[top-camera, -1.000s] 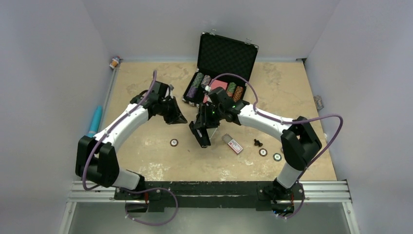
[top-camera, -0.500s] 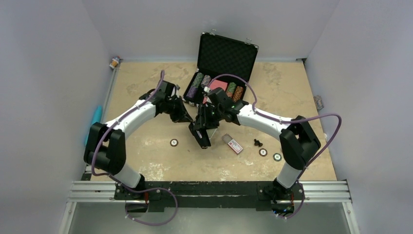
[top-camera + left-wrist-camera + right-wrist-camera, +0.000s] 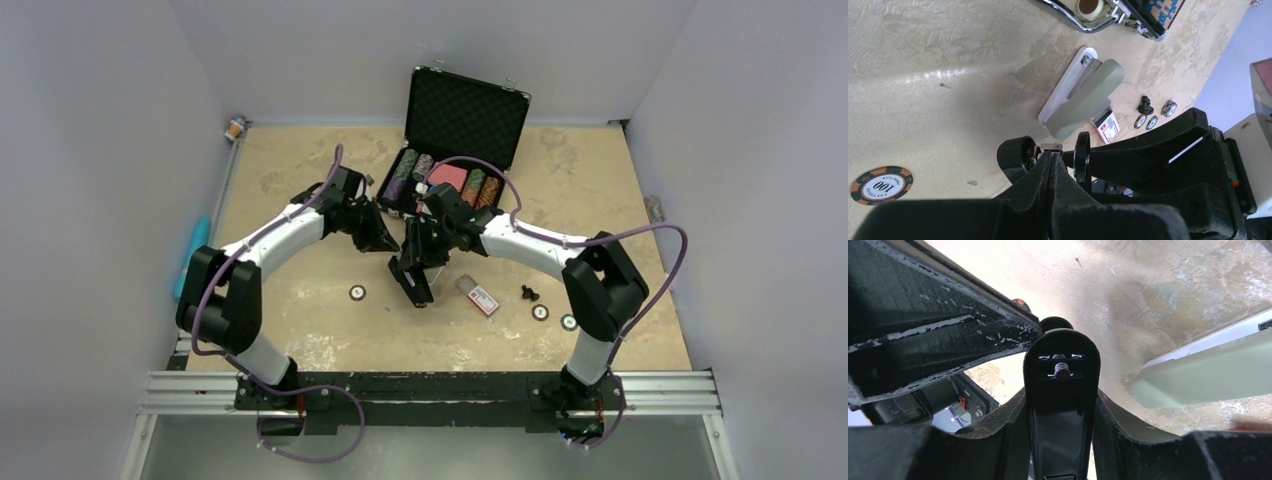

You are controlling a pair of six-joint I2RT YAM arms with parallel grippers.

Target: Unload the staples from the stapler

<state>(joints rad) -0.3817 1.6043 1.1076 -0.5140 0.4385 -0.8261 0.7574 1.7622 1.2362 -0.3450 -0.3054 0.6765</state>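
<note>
Stapler (image 3: 1061, 355) pinched in right hand (image 3: 1060, 402), left hand (image 3: 1050, 161) pressed together at its end, perhaps touching, grey-green bar (image 3: 1088, 95) near

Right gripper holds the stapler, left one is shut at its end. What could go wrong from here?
1. The shut left gripper sits at the end of the stapler; an off-line push could twist it in the right gripper.
2. Freed staples could scatter on the table around the pale green bar.

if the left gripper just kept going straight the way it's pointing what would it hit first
The stapler held in the right gripper: its end sits right in front of the shut left gripper. Whether they touch is unclear from these views.
</note>
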